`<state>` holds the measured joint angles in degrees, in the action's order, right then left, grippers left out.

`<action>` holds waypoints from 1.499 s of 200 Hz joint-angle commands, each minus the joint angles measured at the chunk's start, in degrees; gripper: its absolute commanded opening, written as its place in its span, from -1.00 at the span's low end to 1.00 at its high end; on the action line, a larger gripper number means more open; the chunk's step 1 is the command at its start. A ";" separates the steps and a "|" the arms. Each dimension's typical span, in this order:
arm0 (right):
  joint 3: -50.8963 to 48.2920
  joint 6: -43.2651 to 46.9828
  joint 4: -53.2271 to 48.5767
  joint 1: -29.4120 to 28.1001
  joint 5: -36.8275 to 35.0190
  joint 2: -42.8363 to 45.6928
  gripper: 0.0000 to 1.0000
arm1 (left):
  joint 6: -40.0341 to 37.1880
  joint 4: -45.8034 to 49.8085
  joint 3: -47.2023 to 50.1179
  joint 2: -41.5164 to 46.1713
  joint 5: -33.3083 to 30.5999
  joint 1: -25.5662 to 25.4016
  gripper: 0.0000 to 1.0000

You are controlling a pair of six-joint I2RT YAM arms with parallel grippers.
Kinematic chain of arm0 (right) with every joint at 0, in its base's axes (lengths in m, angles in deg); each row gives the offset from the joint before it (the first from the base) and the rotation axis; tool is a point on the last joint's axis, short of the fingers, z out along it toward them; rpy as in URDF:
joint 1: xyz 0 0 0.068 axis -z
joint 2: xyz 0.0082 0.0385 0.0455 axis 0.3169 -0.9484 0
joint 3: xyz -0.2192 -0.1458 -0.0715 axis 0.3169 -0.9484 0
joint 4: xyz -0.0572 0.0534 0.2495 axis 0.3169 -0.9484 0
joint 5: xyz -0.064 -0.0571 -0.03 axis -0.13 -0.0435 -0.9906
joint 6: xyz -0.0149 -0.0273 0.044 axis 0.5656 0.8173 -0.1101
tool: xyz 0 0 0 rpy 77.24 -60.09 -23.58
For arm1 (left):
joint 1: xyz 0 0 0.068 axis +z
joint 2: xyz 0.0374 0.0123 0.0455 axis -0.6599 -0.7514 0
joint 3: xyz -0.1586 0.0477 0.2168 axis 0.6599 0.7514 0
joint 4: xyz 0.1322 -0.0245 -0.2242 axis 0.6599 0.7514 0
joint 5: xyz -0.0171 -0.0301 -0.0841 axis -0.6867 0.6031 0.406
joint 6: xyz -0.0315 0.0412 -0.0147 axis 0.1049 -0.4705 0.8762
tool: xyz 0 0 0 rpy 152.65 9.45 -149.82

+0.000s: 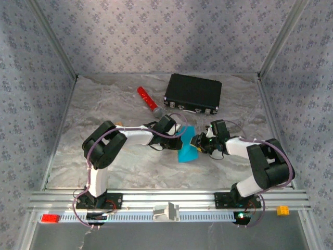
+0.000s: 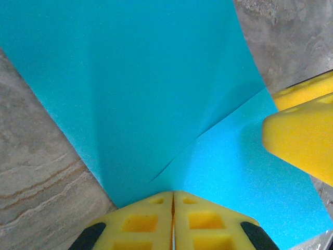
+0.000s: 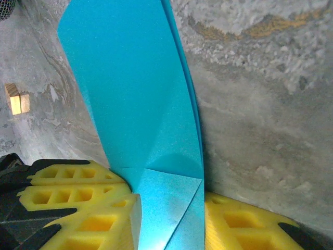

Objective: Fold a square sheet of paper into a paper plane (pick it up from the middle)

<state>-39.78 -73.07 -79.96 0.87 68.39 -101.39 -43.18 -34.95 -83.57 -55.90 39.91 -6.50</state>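
Observation:
The cyan-blue square sheet of paper (image 1: 187,147) is folded over and lies on the table between both grippers at mid-table. In the left wrist view the paper (image 2: 156,88) shows diagonal creases that run down to my left gripper (image 2: 173,194), whose yellow fingers (image 2: 140,221) are pressed together on its near edge. In the right wrist view the folded paper (image 3: 135,94) shows as a narrow strip with a triangular flap between the pads of my right gripper (image 3: 169,224). Its jaws stand apart on either side of the strip. The right gripper's fingers (image 2: 304,135) also reach in beside the paper.
A black case (image 1: 193,94) lies at the back, and a red cylinder (image 1: 148,101) lies to its left. A small wooden block (image 3: 16,99) sits on the marbled table (image 1: 104,166). Patterned walls close in the left, right and back sides.

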 commanded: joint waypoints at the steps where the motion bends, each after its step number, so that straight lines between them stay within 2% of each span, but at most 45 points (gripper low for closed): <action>1: -0.78 -0.02 1.97 0.42 0.68 -0.88 -0.34 | 0.50 0.49 1.63 0.35 0.46 -0.73 -0.83; 58: -2.07 -0.90 5.69 0.71 1.32 -2.92 -0.45 | 0.59 0.22 2.24 0.62 0.55 -0.72 -0.83; 144: -3.22 -1.55 7.92 1.04 1.59 -1.65 -0.79 | 0.75 -2.50 4.21 4.59 -0.32 -1.02 -0.77; 205: -1.12 2.81 -0.12 0.42 -1.46 5.20 -0.90 | 2.07 -8.11 10.33 13.55 -6.42 -1.39 -0.64; 220: 0.29 5.08 -4.54 -0.51 -4.33 7.75 -0.90 | 2.03 -9.04 12.28 16.66 -9.25 -1.38 -0.59; 246: 3.49 10.24 -12.86 -4.09 -13.42 12.72 -0.90 | 2.25 -10.55 16.33 22.94 -15.66 -1.39 -0.43; 285: 9.59 15.82 -22.86 -12.31 -32.73 17.75 -0.92 | 2.88 -10.21 21.13 32.16 -24.82 -1.27 -0.08; 300: 12.47 17.29 -27.06 -15.78 -41.78 18.17 -0.92 | 3.39 -9.79 23.10 35.97 -28.55 -1.17 0.12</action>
<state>-31.96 -60.96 -96.44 -10.62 44.85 -84.62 -40.18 -44.15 -62.96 -25.21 19.83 -7.57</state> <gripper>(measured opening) 0.052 0.503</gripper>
